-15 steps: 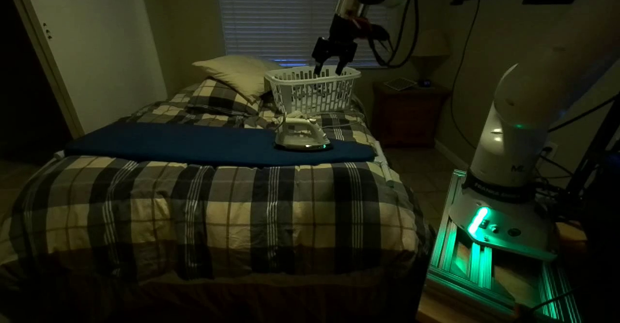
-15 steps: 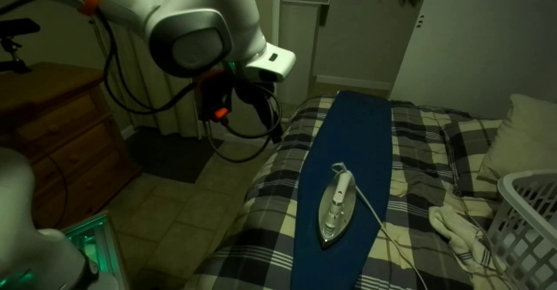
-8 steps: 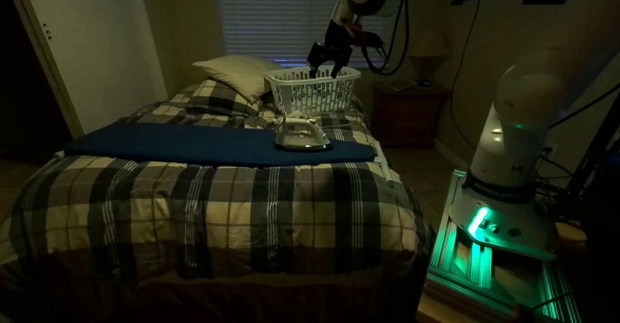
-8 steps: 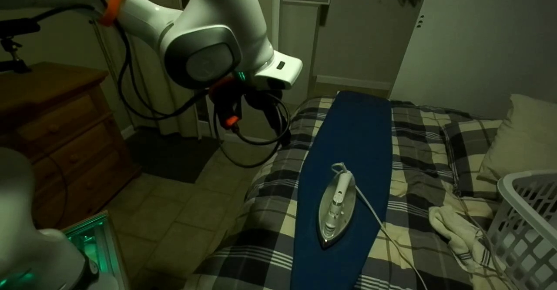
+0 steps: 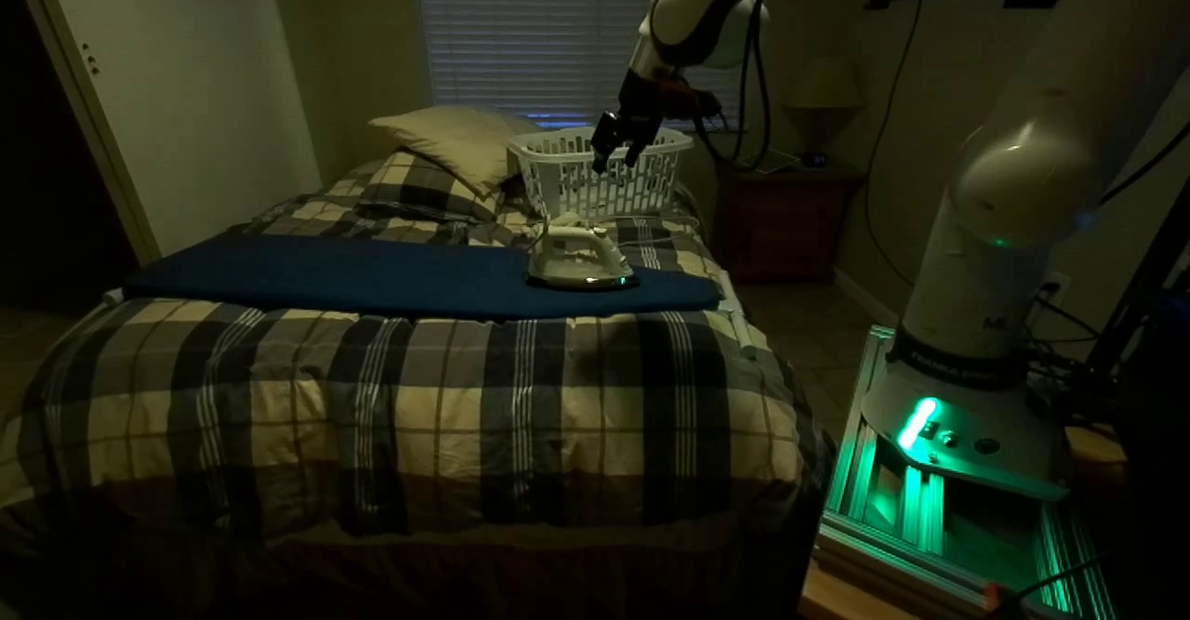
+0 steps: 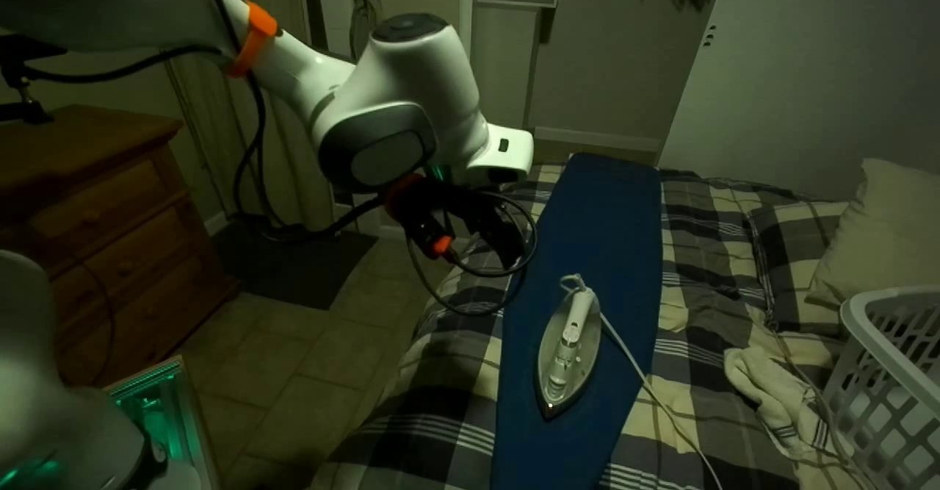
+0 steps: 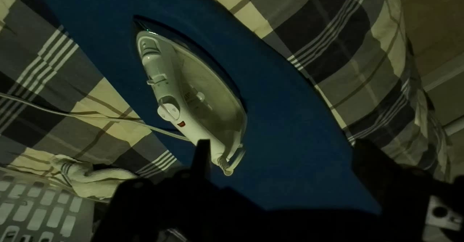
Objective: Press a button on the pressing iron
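The pressing iron [image 5: 595, 271] is pale greyish-white with an arched handle. It rests flat on the blue ironing board [image 5: 372, 271] in both exterior views [image 6: 570, 350]. In the wrist view the iron [image 7: 217, 111] lies ahead and left, its tip pointing up-left. Its handle shows a round white button [image 7: 169, 112], a small red mark [image 7: 181, 123] and a small lever [image 7: 157, 79]. My gripper [image 5: 615, 164] is open and empty, above the bed and higher than the iron. In the wrist view my gripper [image 7: 282, 141] spans the board; one finger [image 7: 203, 156] overlaps the handle's rear, without visible contact.
A white lattice laundry basket [image 5: 604, 194] stands on the bed behind the iron. A white sock-like cloth [image 6: 771, 394] lies beside it. The iron's cord [image 6: 664, 411] runs across the plaid bedding [image 5: 437, 415]. Pillows [image 5: 456, 141] lie at the bed's head.
My arm and gripper have moved lower and closer to the iron, rightward in an exterior view. The gripper stays open. The iron has not moved.
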### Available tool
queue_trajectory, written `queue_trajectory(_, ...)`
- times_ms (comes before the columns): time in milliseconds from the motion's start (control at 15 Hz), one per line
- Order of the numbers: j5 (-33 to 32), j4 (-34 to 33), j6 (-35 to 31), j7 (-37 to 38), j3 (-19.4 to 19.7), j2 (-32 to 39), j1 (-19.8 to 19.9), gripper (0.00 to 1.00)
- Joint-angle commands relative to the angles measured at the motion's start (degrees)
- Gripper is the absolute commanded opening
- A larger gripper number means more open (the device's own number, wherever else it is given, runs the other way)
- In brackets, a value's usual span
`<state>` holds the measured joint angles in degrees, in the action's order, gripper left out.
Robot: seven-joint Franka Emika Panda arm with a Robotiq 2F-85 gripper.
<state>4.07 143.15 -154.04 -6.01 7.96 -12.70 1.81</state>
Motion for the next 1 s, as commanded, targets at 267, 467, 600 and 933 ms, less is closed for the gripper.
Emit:
queue_trajectory(267, 4.6, -10.7, 0.2, -15.3, 2.2, 13.9, 0.9, 0.59)
queue_trajectory(467, 3.3, -14.3, 0.5, -14.1, 1.1, 18.2, 2.3, 0.36)
queue_trajectory(600, 0.7, -16.1, 0.2, -12.6, 0.9, 21.2, 3.1, 0.22)
queue_trajectory(933, -2.3, -19.0, -0.2, -11.0, 0.6, 26.5, 4.7, 0.03)
